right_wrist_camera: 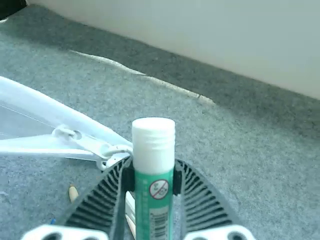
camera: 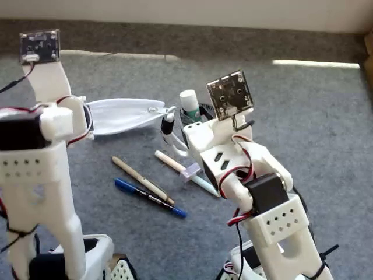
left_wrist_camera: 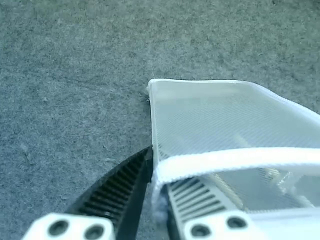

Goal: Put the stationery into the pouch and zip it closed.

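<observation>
The right gripper point(right_wrist_camera: 152, 169) clamps a glue stick point(right_wrist_camera: 153, 137), cap up, just right of the mesh pouch point(camera: 119, 116), whose left end the left gripper point(left_wrist_camera: 153, 172) pinches. The mouth looks narrow, so the stick could snag the zipper point(right_wrist_camera: 75, 136). Pens point(camera: 148, 195) lie nearer.

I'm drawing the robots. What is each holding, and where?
Right tool: glue stick, by its green body. Left tool: pouch, by its rim.

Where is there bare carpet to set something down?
Free: the carpet right of the right arm, and the strip between pouch and wall. Crowded: between the arms, where the pens lie, and at the pouch's zip end, where the right gripper holds the glue stick.
</observation>
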You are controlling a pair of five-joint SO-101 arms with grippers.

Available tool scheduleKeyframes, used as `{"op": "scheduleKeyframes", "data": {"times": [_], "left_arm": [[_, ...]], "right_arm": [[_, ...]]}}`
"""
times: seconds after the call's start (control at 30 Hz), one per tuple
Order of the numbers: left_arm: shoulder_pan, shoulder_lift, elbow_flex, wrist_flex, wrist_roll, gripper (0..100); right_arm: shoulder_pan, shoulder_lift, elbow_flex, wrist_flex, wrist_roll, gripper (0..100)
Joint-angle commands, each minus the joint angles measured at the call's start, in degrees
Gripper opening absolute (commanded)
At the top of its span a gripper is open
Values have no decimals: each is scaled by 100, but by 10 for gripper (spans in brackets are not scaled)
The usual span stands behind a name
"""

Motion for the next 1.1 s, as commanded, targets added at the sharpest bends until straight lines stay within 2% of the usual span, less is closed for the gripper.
{"op": "scheduleKeyframes", "data": {"times": [0.0, 0.13, 0.3, 0.7, 1.07], "left_arm": [[75, 523, -708, 132, 53, 7], [75, 620, -760, 123, 62, 7], [84, 778, -769, 114, 70, 7], [171, 1112, -840, 132, 202, 7], [171, 1086, -655, 105, 176, 7]], "right_arm": [[-75, -382, -92, -145, -53, 5], [-84, -637, -110, -286, -53, 5], [-470, -892, -66, -1631, -53, 5], [-1727, -892, 699, -4048, -9, 5], [-1903, -725, 1771, -6334, -9, 5]]}}
